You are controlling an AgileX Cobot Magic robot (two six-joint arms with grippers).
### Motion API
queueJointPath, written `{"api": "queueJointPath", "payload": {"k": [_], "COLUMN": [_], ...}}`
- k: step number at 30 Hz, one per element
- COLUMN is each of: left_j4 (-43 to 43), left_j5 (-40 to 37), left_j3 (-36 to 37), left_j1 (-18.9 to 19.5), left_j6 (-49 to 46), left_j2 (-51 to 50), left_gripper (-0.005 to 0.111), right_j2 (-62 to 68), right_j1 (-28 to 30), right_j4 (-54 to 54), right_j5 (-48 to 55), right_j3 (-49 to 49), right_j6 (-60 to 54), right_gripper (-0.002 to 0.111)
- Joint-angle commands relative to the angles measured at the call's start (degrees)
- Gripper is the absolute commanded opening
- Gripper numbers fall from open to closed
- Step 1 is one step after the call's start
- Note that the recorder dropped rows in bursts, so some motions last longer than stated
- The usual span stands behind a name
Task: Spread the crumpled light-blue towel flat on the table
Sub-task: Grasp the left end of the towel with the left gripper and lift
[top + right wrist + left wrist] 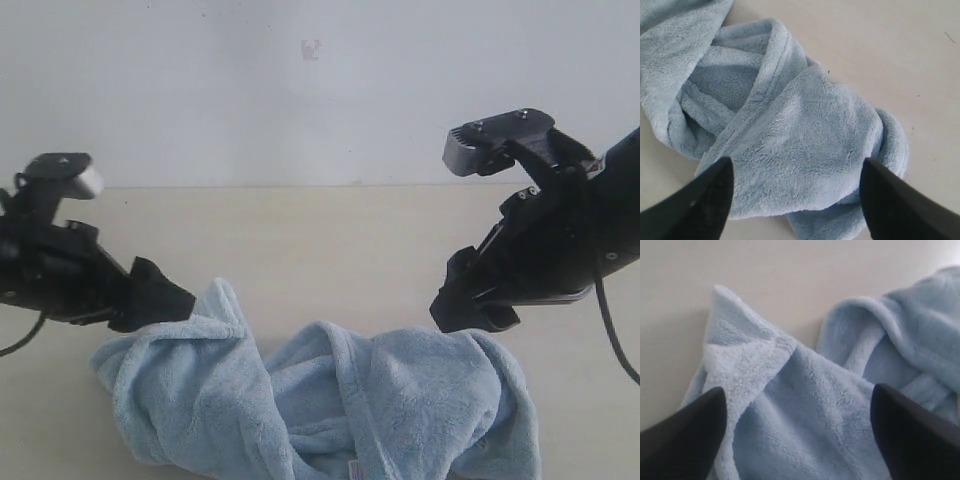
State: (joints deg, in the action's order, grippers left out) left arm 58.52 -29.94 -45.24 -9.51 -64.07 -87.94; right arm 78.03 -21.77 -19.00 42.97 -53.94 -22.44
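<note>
Towel (pixel 330 400) lies crumpled in a twisted heap on table (pixel 330 230) | left gripper (pixel 797 440) jaws spread wide over its left end, holding nothing | right gripper (pixel 795 200) likewise spread over right end

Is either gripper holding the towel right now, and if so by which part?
Nothing is held. Both the left gripper and right gripper stand open over the towel.

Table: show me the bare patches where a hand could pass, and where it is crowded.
Free: the wide strip of light-beige matte tabletop between the white wall and the crumpled pale-blue fluffy towel. Crowded: the front middle, where the towel lies, with the open black left gripper and right gripper over its ends.
</note>
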Motion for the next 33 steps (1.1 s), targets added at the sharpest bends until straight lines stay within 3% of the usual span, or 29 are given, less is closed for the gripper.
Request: {"api": "queueJointPath", "payload": {"k": [1, 5, 8, 18, 21, 26, 30, 33], "left_j4": [-18.36, -39.13, -47.68, -50.49, -51.27, -52.36, -53.97, -65.63], "left_j5": [-2.92, -1.45, -1.93, 4.65, 4.09, 2.28, 1.53, -0.85], "left_j3": [-7.48, -12.01, -13.38, -13.48, -13.48, -13.48, -14.49, -17.26], "left_j1": [-4.85, -8.58, -9.99, -11.82, -11.82, -11.82, -11.82, -11.82], "left_j6": [7.94, 21.91, 28.49, 30.61, 30.84, 32.33, 34.01, 48.85], "left_j2": [-6.57, -11.26, -13.85, -15.85, -17.48, -20.67, -19.77, -12.74], "left_gripper": [0.074, 0.074, 0.074, 0.072, 0.055, 0.009, 0.004, 0.004], "right_j2": [0.11, 0.11, 0.11, 0.11, 0.11, -0.15, -0.27, -0.27], "right_j1": [-0.14, -0.14, -0.14, -0.14, -0.14, -0.14, -0.14, -0.14], "right_j4": [0.13, 0.13, 0.13, 0.13, 0.03, -0.33, -0.84, -1.18], "right_j5": [-1.18, -1.27, -1.27, -1.21, -0.97, -0.55, -0.29, 0.29], "right_j3": [0.13, 0.13, 0.13, 0.13, 0.13, 0.13, 0.13, 0.13], "right_j6": [-0.58, -0.58, -0.58, -0.58, -0.58, -0.58, -0.58, -0.70], "right_gripper": [0.066, 0.066, 0.066, 0.066, 0.066, 0.066, 0.066, 0.066]}}
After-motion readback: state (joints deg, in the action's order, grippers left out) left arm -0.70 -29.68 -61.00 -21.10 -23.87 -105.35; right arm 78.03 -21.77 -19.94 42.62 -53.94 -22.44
